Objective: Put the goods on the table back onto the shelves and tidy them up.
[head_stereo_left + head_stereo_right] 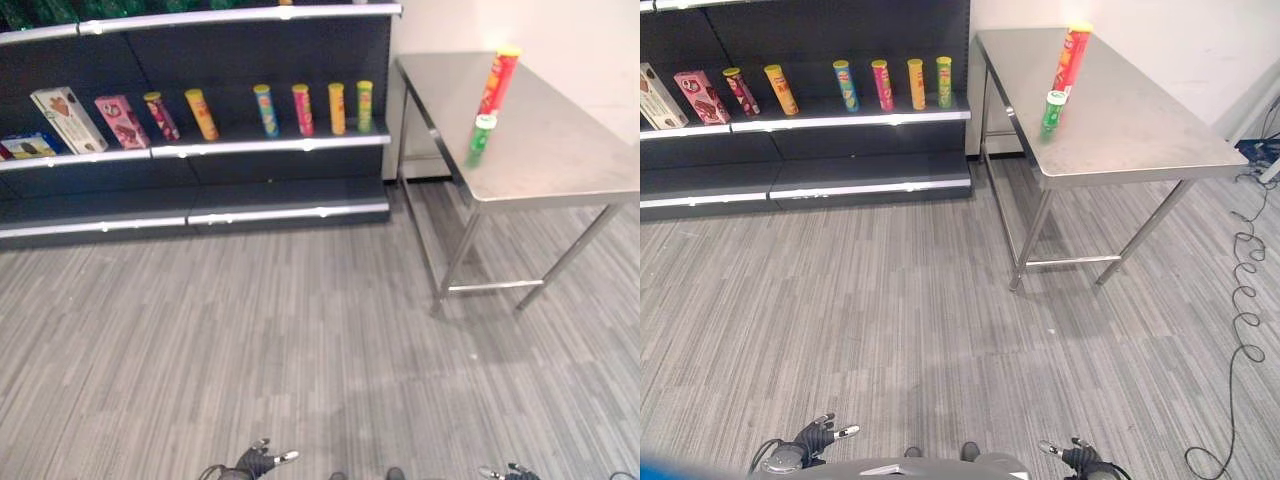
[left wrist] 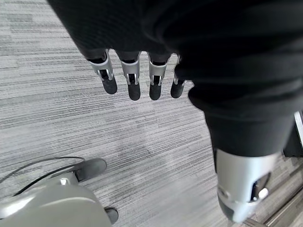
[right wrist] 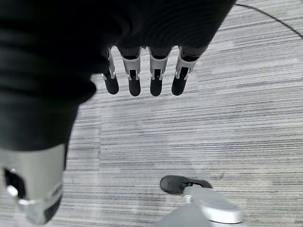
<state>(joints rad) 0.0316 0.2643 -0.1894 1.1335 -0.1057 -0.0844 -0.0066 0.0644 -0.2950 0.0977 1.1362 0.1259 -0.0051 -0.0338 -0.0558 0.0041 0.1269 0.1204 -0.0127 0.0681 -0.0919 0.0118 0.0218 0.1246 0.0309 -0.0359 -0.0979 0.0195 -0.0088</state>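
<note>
Both my left hand (image 2: 137, 78) and right hand (image 3: 142, 75) hang slack-fingered, empty. Tall red tube (image 1: 1071, 58) and short green can (image 1: 1053, 112) stand close together near the steel table's (image 1: 1140, 130) front-left edge; grabbing one may topple the other.

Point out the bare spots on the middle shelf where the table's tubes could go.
Middle shelf: the widest gap lies between the orange tube and the blue tube. The row from there to the green tube is packed; boxes crowd the left end.

blue box (image 1: 27, 146) cut by frame edge, top shelf (image 1: 200, 18) goods cropped
</note>
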